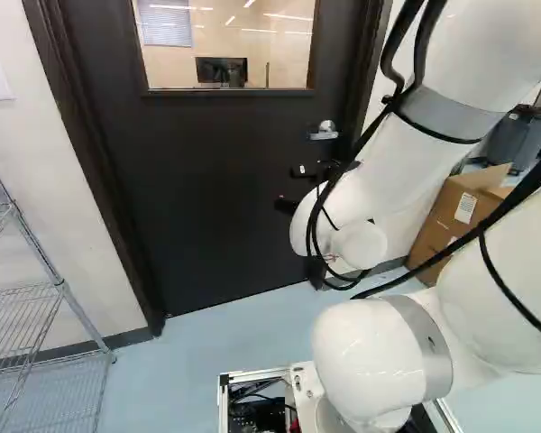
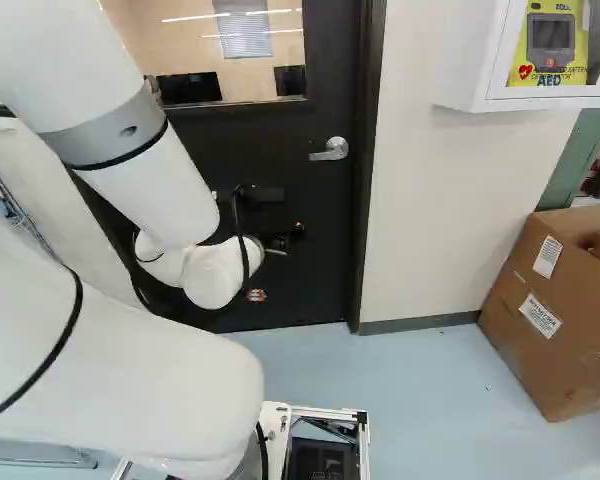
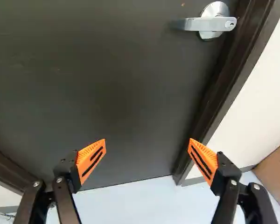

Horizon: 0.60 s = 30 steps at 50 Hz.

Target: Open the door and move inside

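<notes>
Partly hidden behind the arm's white wrist, my gripper (image 1: pixel 288 207) is in front of the dark door (image 1: pixel 207 189), low down. The door stands closed in its frame and has a window in its upper part. Its silver lever handle (image 1: pixel 325 134) is above the gripper, near the door's edge; the handle (image 2: pixel 330 150) also shows in the right base view. In the wrist view the gripper (image 3: pixel 148 144) is open, its orange pads wide apart with nothing between them. The lever handle (image 3: pixel 209 23) lies ahead, off towards the side of one finger, and nothing touches it.
A dark door frame (image 2: pixel 370 150) and pale wall (image 2: pixel 430 210) border the handle side. Cardboard boxes (image 2: pixel 555 310) stand on the floor further along, with a white AED cabinet (image 2: pixel 490 75) on the wall. A wire shelf (image 1: pixel 36 316) stands left of the door in the left base view.
</notes>
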Motion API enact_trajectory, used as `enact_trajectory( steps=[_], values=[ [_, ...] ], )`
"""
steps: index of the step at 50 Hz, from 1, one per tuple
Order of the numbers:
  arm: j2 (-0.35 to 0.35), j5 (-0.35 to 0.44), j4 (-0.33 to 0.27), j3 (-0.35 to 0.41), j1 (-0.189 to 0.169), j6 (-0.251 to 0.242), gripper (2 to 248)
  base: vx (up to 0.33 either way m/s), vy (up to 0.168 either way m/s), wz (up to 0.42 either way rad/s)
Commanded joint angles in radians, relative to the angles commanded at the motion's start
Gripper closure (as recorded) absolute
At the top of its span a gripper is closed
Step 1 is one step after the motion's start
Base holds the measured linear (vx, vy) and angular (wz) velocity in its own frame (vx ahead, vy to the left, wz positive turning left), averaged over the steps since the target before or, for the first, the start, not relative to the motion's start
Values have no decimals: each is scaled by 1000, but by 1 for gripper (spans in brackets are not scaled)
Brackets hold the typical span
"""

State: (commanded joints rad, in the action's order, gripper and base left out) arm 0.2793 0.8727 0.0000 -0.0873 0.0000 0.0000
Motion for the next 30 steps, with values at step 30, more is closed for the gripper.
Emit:
enact_trajectory(
  steps=[30],
  values=[
    [-35,0,0,-59,0,0,3,12,0,-1]
  ],
)
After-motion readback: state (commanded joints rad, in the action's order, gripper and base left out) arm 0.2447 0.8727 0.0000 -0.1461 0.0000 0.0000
